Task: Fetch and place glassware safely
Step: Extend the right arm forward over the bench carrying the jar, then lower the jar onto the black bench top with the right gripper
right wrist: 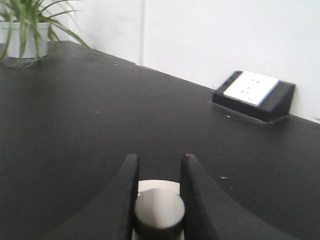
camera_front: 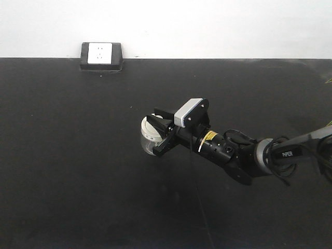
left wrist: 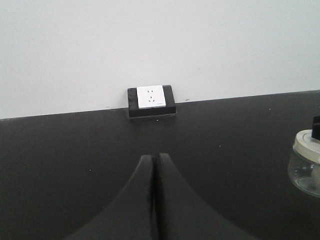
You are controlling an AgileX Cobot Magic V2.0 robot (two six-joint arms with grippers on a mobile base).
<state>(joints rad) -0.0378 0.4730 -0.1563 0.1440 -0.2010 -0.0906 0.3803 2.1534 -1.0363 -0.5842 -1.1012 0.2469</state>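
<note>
So the right gripper (camera_front: 160, 133) has its fingers clamped on the knob of the glass jar (camera_front: 148, 138), roughly mid-table on the black table (camera_front: 78, 155). In the right wrist view you can see the two fingers (right wrist: 122, 195) squeezing either side of the round knob (right wrist: 159, 214) on the cream lid. The left gripper (left wrist: 155, 165) is off on its own with its fingers pressed together on nothing, pointing at the wall socket (left wrist: 150, 97) at the far edge.

My take on doing this bit well: it's only holding by the lid knob, so if the lid isn't snug the glass body could drop off. I'd keep the jar low, move slow and level, no wrist swings, and lower it until the base is flat on the table before letting go.

Stuff I can't make out: whether the jar is touching the table or lifted. What's inside is unclear through the glass. The potted plant (right wrist: 22, 30) at the right edge is cut off by the frame.
</note>
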